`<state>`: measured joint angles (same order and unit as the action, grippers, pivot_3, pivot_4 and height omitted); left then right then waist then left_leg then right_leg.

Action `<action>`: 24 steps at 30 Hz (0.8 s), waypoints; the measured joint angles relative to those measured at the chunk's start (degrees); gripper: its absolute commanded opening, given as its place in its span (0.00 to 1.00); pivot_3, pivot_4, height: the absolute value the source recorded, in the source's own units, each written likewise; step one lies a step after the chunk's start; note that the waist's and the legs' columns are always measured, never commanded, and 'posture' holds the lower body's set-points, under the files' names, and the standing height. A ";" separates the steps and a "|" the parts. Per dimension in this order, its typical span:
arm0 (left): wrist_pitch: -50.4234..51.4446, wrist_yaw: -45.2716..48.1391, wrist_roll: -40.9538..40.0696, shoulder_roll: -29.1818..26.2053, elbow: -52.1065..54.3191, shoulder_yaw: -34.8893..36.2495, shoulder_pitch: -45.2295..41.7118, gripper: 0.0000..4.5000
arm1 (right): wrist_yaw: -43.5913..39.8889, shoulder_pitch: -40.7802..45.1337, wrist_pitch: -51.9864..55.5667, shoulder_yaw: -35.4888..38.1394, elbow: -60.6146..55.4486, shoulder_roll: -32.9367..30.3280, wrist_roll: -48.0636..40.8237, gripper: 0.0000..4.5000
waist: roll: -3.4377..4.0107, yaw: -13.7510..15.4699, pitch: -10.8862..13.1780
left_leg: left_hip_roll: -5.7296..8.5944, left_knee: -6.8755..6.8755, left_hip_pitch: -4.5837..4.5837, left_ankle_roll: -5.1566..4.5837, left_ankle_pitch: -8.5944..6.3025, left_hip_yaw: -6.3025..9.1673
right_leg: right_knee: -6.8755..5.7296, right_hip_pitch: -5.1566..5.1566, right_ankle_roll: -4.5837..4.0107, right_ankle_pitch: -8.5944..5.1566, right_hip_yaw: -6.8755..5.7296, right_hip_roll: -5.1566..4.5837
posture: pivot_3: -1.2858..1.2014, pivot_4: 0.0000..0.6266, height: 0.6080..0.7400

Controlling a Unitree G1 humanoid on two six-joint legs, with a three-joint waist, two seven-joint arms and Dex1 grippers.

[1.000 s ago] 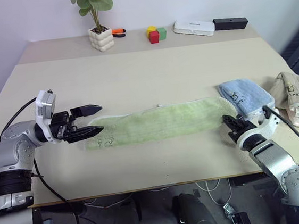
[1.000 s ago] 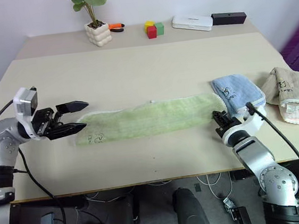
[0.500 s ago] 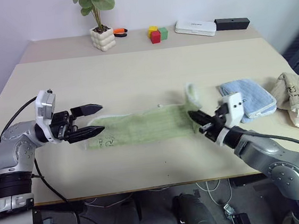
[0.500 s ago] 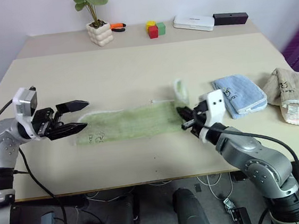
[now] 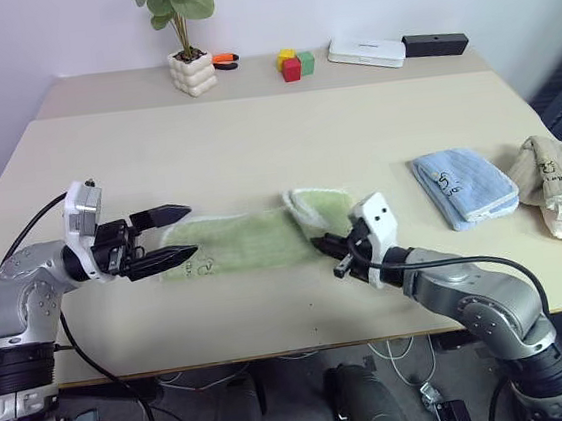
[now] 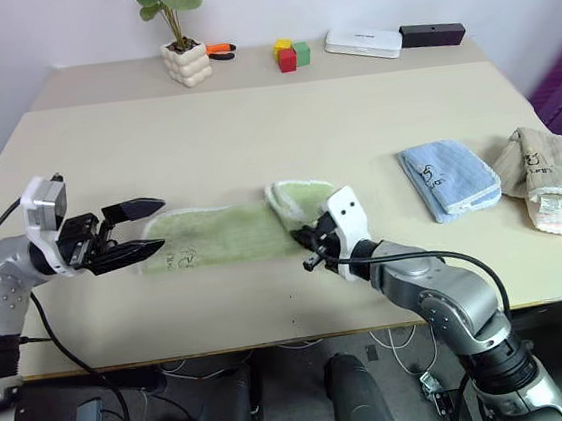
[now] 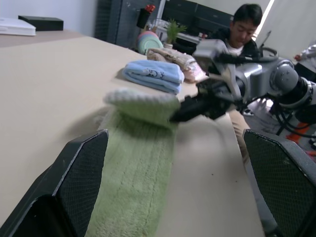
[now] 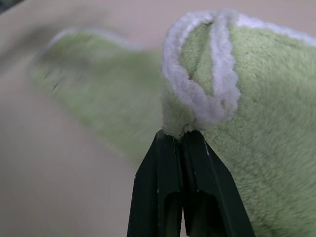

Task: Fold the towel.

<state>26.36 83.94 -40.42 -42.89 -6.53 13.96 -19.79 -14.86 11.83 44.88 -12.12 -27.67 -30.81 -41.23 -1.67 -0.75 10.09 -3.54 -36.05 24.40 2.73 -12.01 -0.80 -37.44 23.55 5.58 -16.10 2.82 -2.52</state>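
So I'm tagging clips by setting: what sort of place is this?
Probably a robotics lab or office: a plain table with folded towels, toy blocks and a potted plant, with a seated person watching nearby.

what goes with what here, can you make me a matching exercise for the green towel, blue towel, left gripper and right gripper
Column one:
1. green towel
2. blue towel
3. left gripper
4. right gripper

Column two:
a. open, at the towel's end with the dark mark
b. folded, lying apart
c. shut on a white-edged corner
d. one end lifted and curled over

Pairs: 1-d, 2-b, 3-a, 4-c
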 measured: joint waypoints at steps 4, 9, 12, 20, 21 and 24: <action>0.91 -0.57 -0.90 -0.89 1.20 0.89 0.62 1.00 | -2.12 0.63 0.68 -0.87 0.09 0.82 1.87 0.01 | 0.00 0.03 0.00 | 0.00 -0.01 0.00 0.00 0.00 0.00 | 0.00 0.00 0.00 0.00 0.00 0.00 | 0.52 0.24 1.00; 1.71 -1.19 -1.46 -0.89 2.15 0.94 1.15 1.00 | -2.36 2.45 1.46 -1.29 2.07 4.89 4.38 0.01 | 0.00 -0.02 0.00 | -0.01 0.00 -0.01 0.00 0.00 -0.01 | -0.01 0.01 0.00 0.00 0.00 0.01 | 0.52 0.24 1.00; 1.89 -1.67 -1.47 -0.89 2.23 0.94 1.15 1.00 | -2.46 2.94 2.15 -1.23 2.62 7.06 5.05 0.06 | 0.00 0.00 0.00 | 0.00 0.01 0.00 0.00 0.00 -0.01 | -0.01 0.01 0.00 0.00 0.00 0.01 | 0.52 0.24 1.00; 1.93 -1.72 -1.48 -0.93 2.25 0.94 1.14 1.00 | -5.12 2.50 4.23 -0.89 2.62 7.84 5.19 0.82 | 0.00 -0.03 0.00 | 0.00 0.01 0.00 0.00 0.00 -0.01 | -0.01 0.01 0.00 0.00 0.00 0.01 | 0.52 0.24 1.00; 1.93 -1.72 -1.48 -0.93 2.23 0.94 1.13 1.00 | -5.49 2.50 4.32 -0.64 2.60 7.80 5.08 0.93 | 0.00 -0.04 0.00 | 0.00 0.02 0.00 0.00 0.00 -0.02 | -0.01 0.02 0.00 0.00 0.00 0.01 | 0.52 0.24 1.00; 1.93 -1.70 -1.48 -0.93 2.20 0.94 1.08 1.00 | -6.36 2.82 4.18 1.93 2.45 8.32 4.38 0.99 | 0.00 -0.02 0.00 | 0.00 0.01 0.00 0.00 0.00 -0.02 | -0.01 0.02 0.00 0.00 0.00 0.01 | 0.52 0.24 1.00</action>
<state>28.30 82.24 -41.90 -43.82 -4.33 14.91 -18.71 -21.22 14.65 49.06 -10.19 -25.21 -22.49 -36.85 -1.67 -0.77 10.09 -3.54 -36.04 24.39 2.73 -12.01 -0.82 -37.44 23.57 5.59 -16.10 2.82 -2.51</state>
